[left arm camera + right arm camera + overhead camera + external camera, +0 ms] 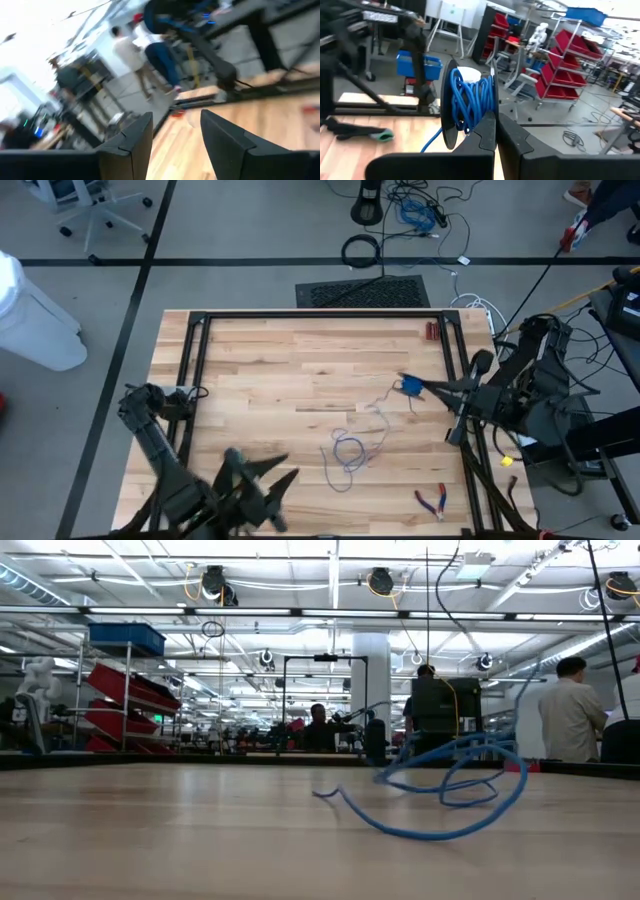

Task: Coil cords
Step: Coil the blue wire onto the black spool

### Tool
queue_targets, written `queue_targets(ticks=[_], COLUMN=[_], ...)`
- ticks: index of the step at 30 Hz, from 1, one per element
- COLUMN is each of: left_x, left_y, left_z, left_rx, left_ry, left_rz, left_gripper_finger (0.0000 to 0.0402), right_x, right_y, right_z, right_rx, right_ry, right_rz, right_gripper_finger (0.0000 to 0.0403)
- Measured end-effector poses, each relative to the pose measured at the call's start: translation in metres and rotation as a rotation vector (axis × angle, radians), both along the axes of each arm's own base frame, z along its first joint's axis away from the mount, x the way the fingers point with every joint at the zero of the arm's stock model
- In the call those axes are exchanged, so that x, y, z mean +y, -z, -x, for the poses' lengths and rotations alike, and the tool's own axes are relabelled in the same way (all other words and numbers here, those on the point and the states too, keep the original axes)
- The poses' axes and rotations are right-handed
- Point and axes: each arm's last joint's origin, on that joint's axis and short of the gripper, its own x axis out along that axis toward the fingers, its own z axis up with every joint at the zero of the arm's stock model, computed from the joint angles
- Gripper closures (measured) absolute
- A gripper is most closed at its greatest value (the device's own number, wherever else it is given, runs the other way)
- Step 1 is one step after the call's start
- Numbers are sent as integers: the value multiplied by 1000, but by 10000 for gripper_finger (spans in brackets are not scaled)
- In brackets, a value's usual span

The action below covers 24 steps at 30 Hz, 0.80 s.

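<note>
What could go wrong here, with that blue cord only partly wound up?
The loose cord lies in loops on the table, so it might knot or snag as the spool pulls it in. The right tool grips only the spool's edge, so a tug could shift it. The red pliers lie nearby and might catch a loop.

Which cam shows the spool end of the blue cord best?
Right wrist view: the spool sits near the middle of the frame, blue cord wound on it, pinched by the shut right gripper. High view shows it only as a small blue blob. Low view shows loose loops only; left wrist view shows none of it.
</note>
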Motion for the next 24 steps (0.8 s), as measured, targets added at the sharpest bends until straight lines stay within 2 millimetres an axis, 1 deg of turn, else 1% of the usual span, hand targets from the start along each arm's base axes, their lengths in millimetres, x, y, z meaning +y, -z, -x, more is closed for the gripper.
queue_targets(ticks=[3, 5, 8, 10, 13, 16, 19, 22, 24], left_x=[16, 30, 49, 60, 74, 80, 78, 79, 83], left_y=[-2, 2, 17, 28, 42, 52, 58, 57, 57], left_z=[-22, -38, -67, -84, -105, -126, -144, -155, -159], left_rx=[-33, -39, 0, 40, 83, 111, 93, 26, -1], left_ry=[-25, -27, -39, -50, -53, -3, 61, 74, 57], left_rz=[87, 157, 201, 206, 219, 218, 194, 202, 212], left_gripper_finger=[228, 228, 228, 228, 228, 228, 228, 228, 228], right_x=[9, 15, 23, 25, 25, 26, 26, 26, 26], right_y=[5, 8, 13, 11, 8, 8, 8, 7, 6], right_z=[-6, -10, -15, -16, -16, -15, -15, -15, -15], right_rx=[19, 30, 49, 44, 35, 40, 42, 44, 41], right_ry=[-21, -23, -43, -49, -54, -62, -62, -63, -63], right_rz=[15, 29, 51, 54, 57, 70, 76, 86, 87], right_gripper_finger=[403, 403, 403, 403, 403, 403, 403, 403, 403])
